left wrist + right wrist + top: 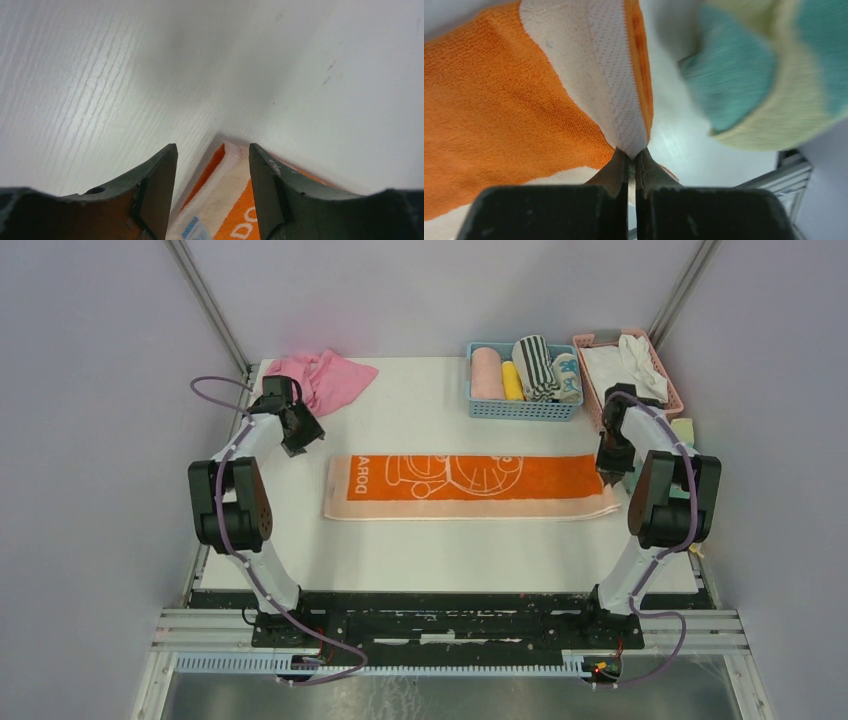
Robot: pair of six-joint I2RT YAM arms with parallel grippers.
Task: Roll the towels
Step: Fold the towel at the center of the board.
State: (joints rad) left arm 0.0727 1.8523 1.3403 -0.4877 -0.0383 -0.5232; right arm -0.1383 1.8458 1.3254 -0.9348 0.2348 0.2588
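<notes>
Here's the orange towel (470, 485), flat and fully unrolled on the white table (450, 560), lying just in front of the blue basket (520, 412) and running well out to that basket's left, white lettering and cartoon line art facing up. The right gripper (610, 472) is down at the towel's end in front of the basket's right corner, and the right wrist view shows it clearly: the right gripper (633, 157) is pinched tight, jaws together on the pale hem at the corner of the orange towel (499, 110). Just beyond that corner lies a teal-and-yellow towel (734, 85), blurred and close to the lens. Far to the basket's left, the left gripper (300, 435) hangs just off the towel's other end, not touching it. From its own camera the left gripper (212, 147) has its jaws spread with nothing between them, and the corner of the orange towel (230, 195) shows through the gap, flat on the tabletop below. Inside the blue basket sit four rolled towels (535, 365) side by side. Touching the basket's right side is a pink basket (672, 390) holding a white cloth (625, 365), and far to its left a crumpled pink cloth (325, 378) lies at the table's back corner.
</notes>
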